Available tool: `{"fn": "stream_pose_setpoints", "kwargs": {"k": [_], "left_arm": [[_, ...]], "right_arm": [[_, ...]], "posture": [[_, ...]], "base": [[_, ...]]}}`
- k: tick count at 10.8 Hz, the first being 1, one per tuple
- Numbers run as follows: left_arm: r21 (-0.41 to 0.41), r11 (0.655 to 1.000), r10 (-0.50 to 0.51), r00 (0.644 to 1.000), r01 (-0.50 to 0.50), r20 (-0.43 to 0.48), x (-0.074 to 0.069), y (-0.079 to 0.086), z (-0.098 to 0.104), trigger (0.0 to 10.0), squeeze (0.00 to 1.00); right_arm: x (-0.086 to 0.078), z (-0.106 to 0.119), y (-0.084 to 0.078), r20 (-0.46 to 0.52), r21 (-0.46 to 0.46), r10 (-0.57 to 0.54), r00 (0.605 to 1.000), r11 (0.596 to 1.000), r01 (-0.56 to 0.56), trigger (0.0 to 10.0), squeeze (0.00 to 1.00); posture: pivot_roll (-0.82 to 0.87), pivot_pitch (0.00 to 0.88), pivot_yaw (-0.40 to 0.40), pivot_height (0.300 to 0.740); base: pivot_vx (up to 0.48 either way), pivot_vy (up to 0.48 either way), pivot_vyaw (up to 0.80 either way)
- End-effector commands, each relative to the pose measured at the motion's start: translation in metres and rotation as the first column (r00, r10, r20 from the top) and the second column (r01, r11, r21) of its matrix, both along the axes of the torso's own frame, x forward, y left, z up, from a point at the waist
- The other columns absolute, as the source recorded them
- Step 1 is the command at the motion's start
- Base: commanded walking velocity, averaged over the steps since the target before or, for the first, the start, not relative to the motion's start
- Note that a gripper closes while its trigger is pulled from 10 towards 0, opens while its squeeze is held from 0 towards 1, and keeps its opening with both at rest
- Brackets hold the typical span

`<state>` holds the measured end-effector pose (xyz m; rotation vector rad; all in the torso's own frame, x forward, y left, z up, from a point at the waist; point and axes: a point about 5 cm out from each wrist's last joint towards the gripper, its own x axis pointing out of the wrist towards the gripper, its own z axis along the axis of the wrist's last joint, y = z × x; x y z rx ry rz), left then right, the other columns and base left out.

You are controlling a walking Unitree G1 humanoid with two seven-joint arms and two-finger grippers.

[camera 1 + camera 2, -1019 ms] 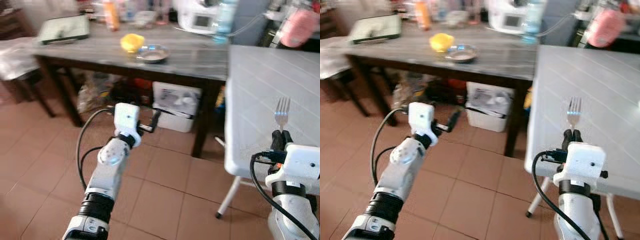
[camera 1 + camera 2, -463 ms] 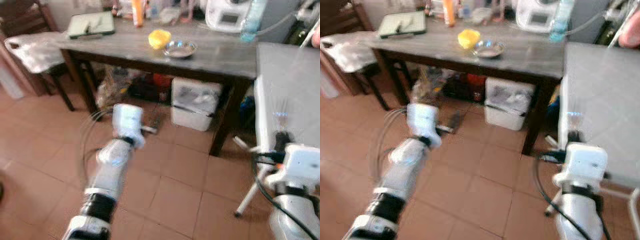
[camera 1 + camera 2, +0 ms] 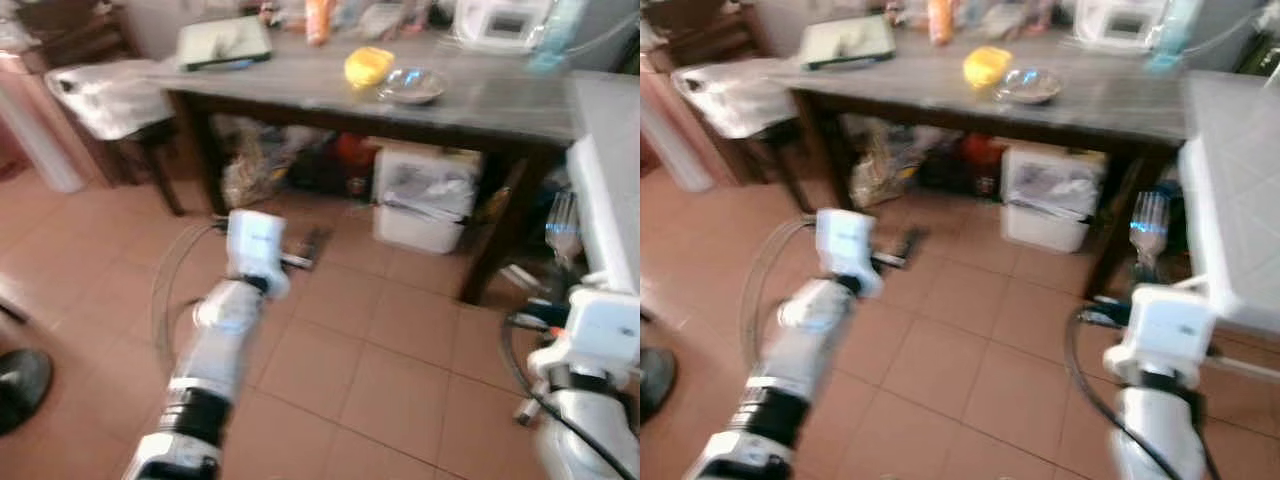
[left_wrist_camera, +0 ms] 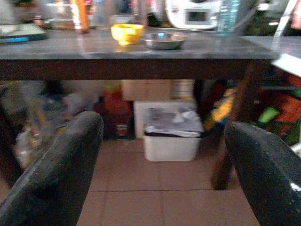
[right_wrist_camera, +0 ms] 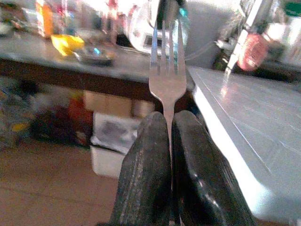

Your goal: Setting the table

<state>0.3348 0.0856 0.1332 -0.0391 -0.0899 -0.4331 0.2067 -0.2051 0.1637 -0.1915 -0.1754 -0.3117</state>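
From my head camera I see the dark table [image 3: 400,100] in front of me, a little blurred. On the dark table stand a yellow bowl [image 3: 368,66] and, just beside it, a metal bowl [image 3: 411,87]. Under the dark table there is a white box [image 3: 425,198]. My left gripper [image 3: 305,250] is at about table height over the tiled floor [image 3: 380,370], in front of the dark table. My right gripper [image 3: 1147,268] holds a fork [image 3: 1149,224] level, near the corner of a white table [image 3: 1240,190] that stands beside the dark table.

In my left wrist camera, my two fingers [image 4: 61,174] are wide apart with nothing between them, pointing to the white box under the dark table.

In my right wrist camera, my fingers [image 5: 146,174] are pressed together on the handle of the fork, its prongs pointing toward the dark table.
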Motion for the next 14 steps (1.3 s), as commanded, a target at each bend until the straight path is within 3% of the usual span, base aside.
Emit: {"fn": "stream_pose_setpoints", "kwargs": {"k": [1, 5, 11, 14], "left_arm": [[0.008, 1.0, 0.009, 1.0, -0.01, 0.021, 0.001, 0.006, 0.003, 10.0, 0.0], [-0.03, 0.998, -0.062, 0.998, 0.063, 0.026, -0.002, 0.0, 0.006, 10.0, 0.0], [-0.038, 0.996, -0.075, 0.997, 0.076, 0.024, -0.004, -0.003, 0.006, 10.0, 0.0], [-0.047, 0.996, -0.081, 0.997, 0.082, 0.018, -0.004, -0.008, 0.006, 10.0, 0.0]], "right_arm": [[-0.001, 0.004, 0.002, 0.023, 0.001, 0.004, 1.0, 1.0, -0.004, 10.0, 0.0], [-0.001, 0.005, 0.002, 0.025, -0.002, 0.0, 1.0, 1.0, 0.0, 10.0, 0.0], [0.0, 0.005, 0.002, 0.025, 0.0, -0.005, 1.0, 1.0, 0.005, 10.0, 0.0], [0.0, 0.004, 0.003, 0.021, 0.003, 0.005, 1.0, 1.0, -0.005, 10.0, 0.0]], "posture": [[-0.03, 0.092, 0.039, 0.74], [-0.03, 0.094, 0.038, 0.74], [-0.03, 0.095, 0.037, 0.74], [-0.03, 0.092, 0.035, 0.74]], "base": [[0.0, 0.0, 0.0], [0.0, 0.0, 0.0], [0.0, 0.0, 0.0], [0.0, 0.0, -0.69]]}}
